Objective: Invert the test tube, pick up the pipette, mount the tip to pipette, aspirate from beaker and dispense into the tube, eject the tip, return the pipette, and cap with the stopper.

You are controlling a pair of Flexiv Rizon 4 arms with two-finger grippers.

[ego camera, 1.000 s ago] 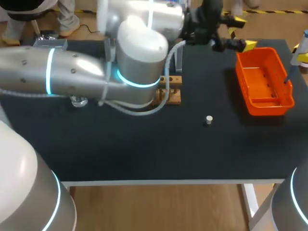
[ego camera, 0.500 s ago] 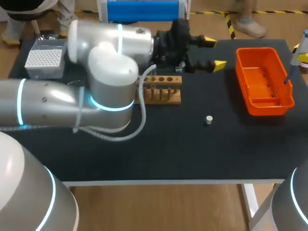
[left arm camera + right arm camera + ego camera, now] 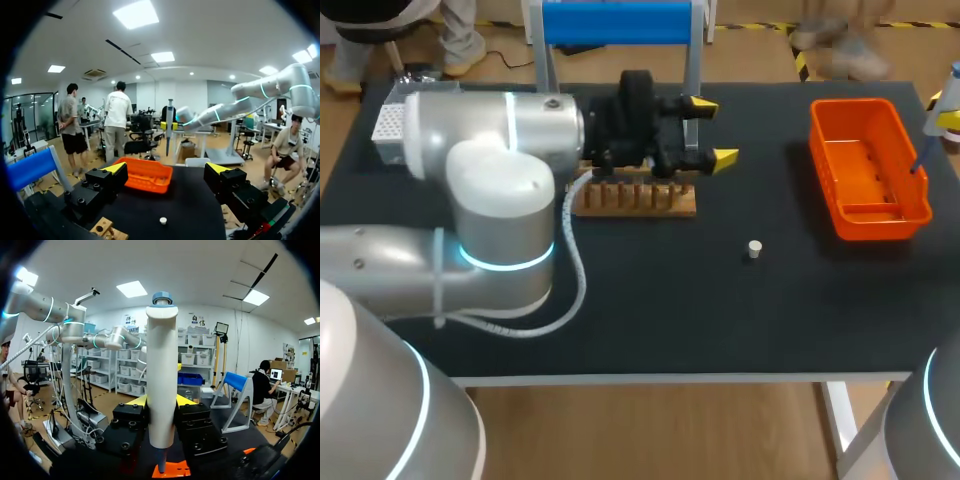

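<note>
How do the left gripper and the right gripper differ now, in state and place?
The left gripper is open and empty; the right gripper is shut on the upright pipette. The left gripper is by the wooden rack; the right gripper is at the orange tray. Both have black fingers with yellow tips.

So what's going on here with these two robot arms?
The right gripper is shut on a white pipette, holding it upright over the orange bin. The left gripper hangs open beside the wooden rack, with nothing in it. A small white stopper lies loose on the black table, not yet used.
</note>
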